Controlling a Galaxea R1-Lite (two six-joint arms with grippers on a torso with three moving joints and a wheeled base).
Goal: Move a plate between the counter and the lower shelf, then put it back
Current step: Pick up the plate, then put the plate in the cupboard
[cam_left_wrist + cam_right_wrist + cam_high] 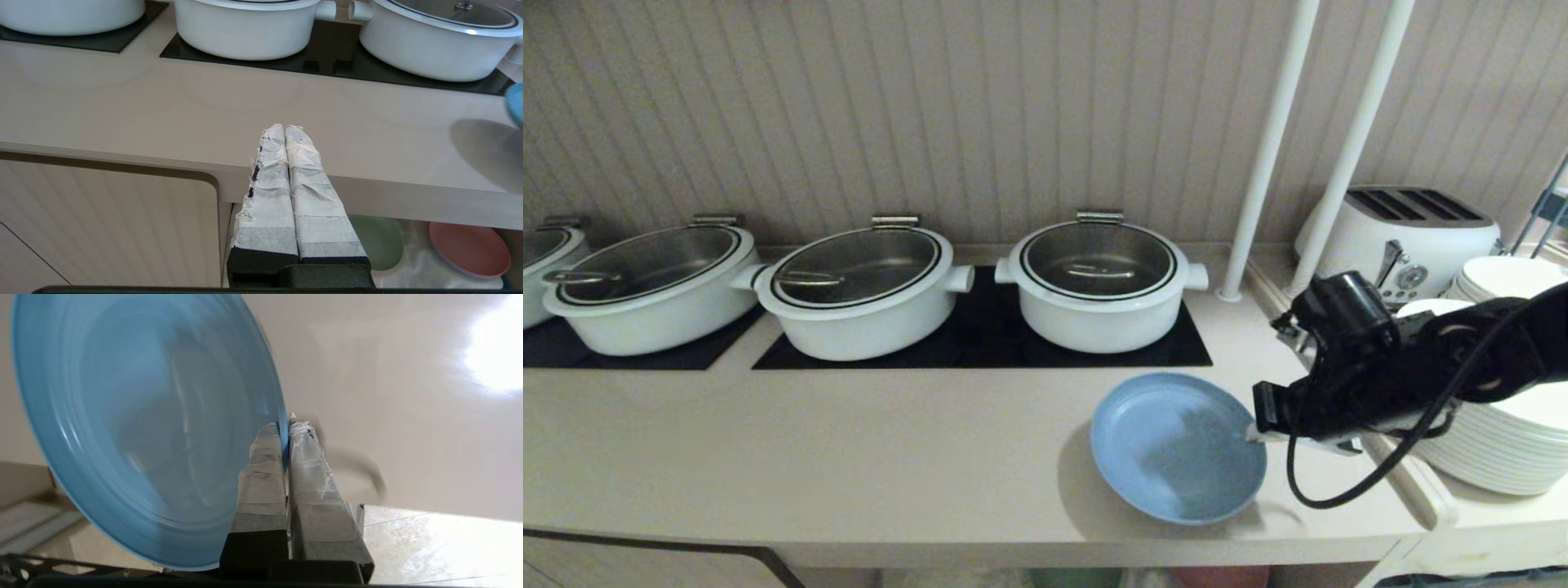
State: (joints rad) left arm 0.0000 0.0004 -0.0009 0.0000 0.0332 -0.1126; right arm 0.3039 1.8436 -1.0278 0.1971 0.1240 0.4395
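The light-blue plate [1176, 445] hangs tilted just above the front right of the beige counter [849, 457], casting a shadow on it. My right gripper [1251, 433] is shut on the plate's right rim; in the right wrist view its taped fingers [263, 465] pinch the plate's [143, 428] edge between them. The left gripper [284, 130] is shut on nothing, held in front of the counter's front edge [163, 159]. Below it the lower shelf [412, 265] shows its white cloth floor.
Several white pots [1098, 282] with glass lids stand on black cooktop panels [980, 343] at the back. A stack of white plates [1503, 441] and a toaster [1413, 237] sit to the right. Green [380, 243] and pink [470, 249] plates lie on the shelf.
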